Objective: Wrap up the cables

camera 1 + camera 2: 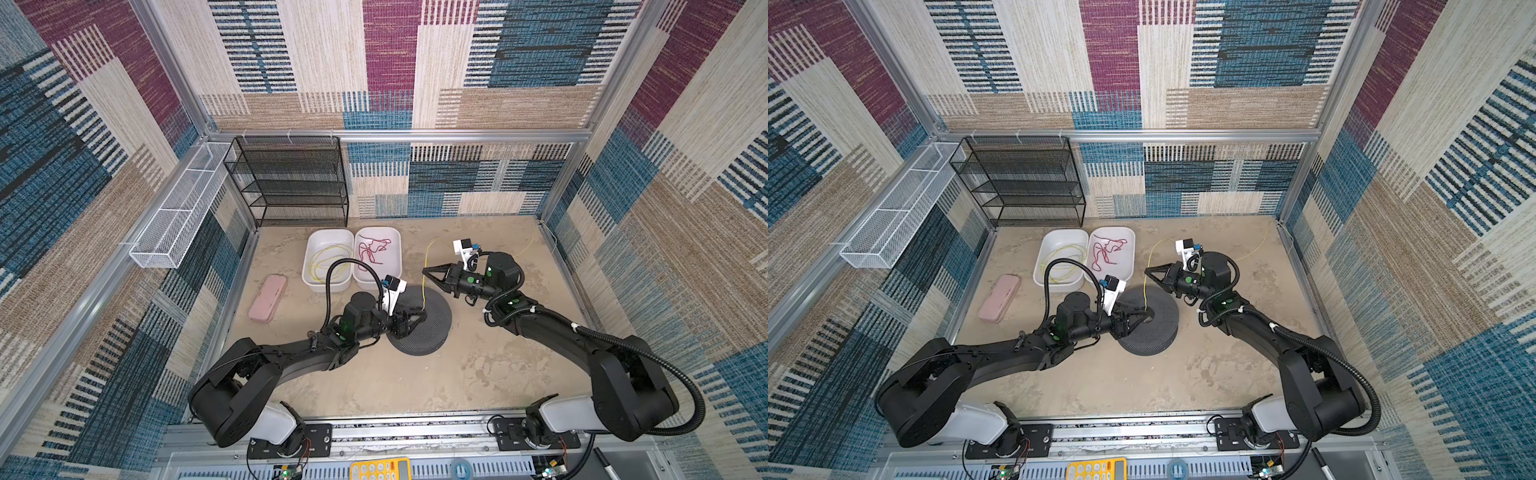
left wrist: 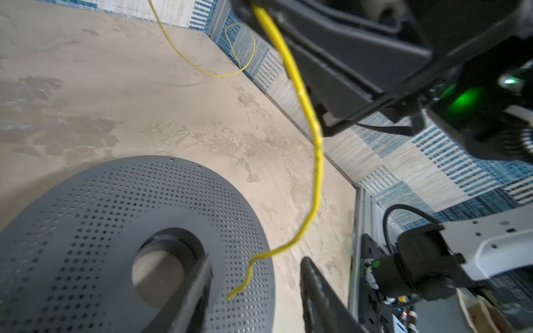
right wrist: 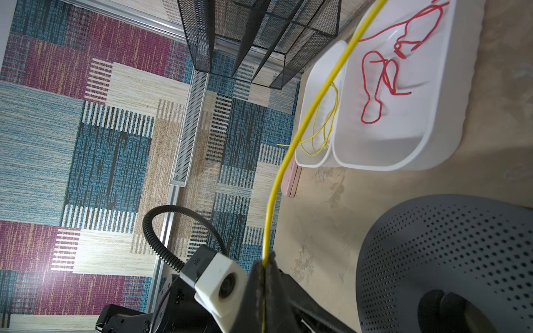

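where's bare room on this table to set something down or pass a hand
Freest: bare table between the grey spool and the front rail. A narrow strip lies between the pink case and the white tubs. Crowded: at the spool, with left gripper, right gripper and yellow cable.

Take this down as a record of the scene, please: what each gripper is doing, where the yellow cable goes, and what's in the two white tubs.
right gripper: jaws shut on the yellow cable, raised above the table
left gripper: jaws open either side of the cable's free end, not gripping
grey reel: flat on the table; the cable end hangs over it near the hub hole
yellow-cable tub: holds loose yellow loops
red-cord tub: holds a red cord
pink case: on the table, apart from the tubs
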`<state>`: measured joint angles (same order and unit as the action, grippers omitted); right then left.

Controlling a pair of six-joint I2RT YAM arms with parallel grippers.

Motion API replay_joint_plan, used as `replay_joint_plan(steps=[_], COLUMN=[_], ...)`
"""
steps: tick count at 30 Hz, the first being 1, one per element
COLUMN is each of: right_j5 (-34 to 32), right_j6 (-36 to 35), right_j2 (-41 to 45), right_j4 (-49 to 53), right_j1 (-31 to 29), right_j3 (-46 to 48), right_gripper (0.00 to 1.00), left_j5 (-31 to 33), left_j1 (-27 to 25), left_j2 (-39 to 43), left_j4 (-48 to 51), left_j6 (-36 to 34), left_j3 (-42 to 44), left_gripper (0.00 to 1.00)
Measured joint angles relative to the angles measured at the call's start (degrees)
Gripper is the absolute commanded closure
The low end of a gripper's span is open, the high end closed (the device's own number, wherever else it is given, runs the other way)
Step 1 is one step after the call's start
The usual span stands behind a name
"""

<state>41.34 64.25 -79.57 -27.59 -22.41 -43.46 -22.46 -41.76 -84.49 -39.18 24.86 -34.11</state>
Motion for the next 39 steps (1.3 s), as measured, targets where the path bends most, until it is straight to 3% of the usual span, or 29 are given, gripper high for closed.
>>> replay_joint_plan(steps=[2,8,14,19,27,39], right_j5=[0.00,-0.92,-1.44,-2.01,-2.58,-2.29], right_j6=[0.17,0.22,0.83,1.22,-1.42,-9.55], right_j2=[0.33,0.74,0.26,-0.24,-2.75,-8.98], right_j4=[0.00,0.02,0.00,-0.04,3.02,9.60], right_j1=[0.00,0.00,0.00,-0.02,-0.09,-0.24], right_j3=[0.00,0.00,-0.42,-0.79,-5.99,-11.89], right_gripper=[1.00,1.00,1.00,1.00,1.00,1.00], left_j5=[-0.04,-0.79,-1.90,-1.92,-1.84,-0.98], left_j1=[-0.11,-0.33,-1.03,-1.07,-1.05,-0.96], left_j2=[-1.46,-4.63,-4.81,-4.87,-0.85,10.97], left_j4=[-1.22,-4.98,-6.62,-6.88,-5.49,11.39], left_j6=[-0.31,0.09,0.28,0.24,0.72,2.21], left_j3=[-0.24,-0.22,-0.17,0.09,0.59,0.55], left_gripper=[0.61,0.64,0.88,1.00,1.00,1.00])
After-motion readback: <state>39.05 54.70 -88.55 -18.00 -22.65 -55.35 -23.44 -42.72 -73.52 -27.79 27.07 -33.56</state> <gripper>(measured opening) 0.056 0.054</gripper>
